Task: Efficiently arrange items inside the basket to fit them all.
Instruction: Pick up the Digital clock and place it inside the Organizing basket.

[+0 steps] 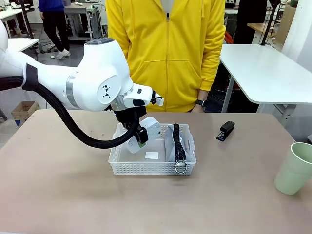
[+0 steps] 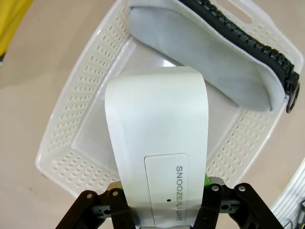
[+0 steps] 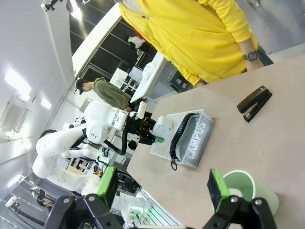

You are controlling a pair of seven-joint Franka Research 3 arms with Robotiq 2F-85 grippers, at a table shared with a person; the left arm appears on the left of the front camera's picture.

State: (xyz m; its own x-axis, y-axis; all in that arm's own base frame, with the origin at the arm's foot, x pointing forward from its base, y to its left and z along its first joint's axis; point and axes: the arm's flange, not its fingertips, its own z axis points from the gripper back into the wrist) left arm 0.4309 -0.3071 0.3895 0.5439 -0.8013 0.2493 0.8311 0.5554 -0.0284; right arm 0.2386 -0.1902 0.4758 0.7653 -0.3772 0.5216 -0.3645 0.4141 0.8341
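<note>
L gripper (image 2: 161, 193) clamps the flat white box (image 2: 157, 138) around its middle, pads on its two broad faces, holding it tilted with the lower end dipping into the left half of the white basket (image 1: 146, 168) on the tan table (image 1: 58, 195), in front of a person in a yellow jacket (image 1: 165, 48). Whether it touches the floor: can't tell. Grey pouch (image 2: 205, 52) stands on edge along the basket's right side, zip up, ring at the near end. Black stapler (image 1: 225, 130) & pale green cup (image 1: 295, 168) sit outside, to the robot's right. R gripper (image 3: 162, 183) gapes wide, empty, near the cup. Box looks stiff, light, smooth, prob. slippery, so a pinch across its thickness suits; pouch is soft, should squash aside; cup thin, take by rim
</note>
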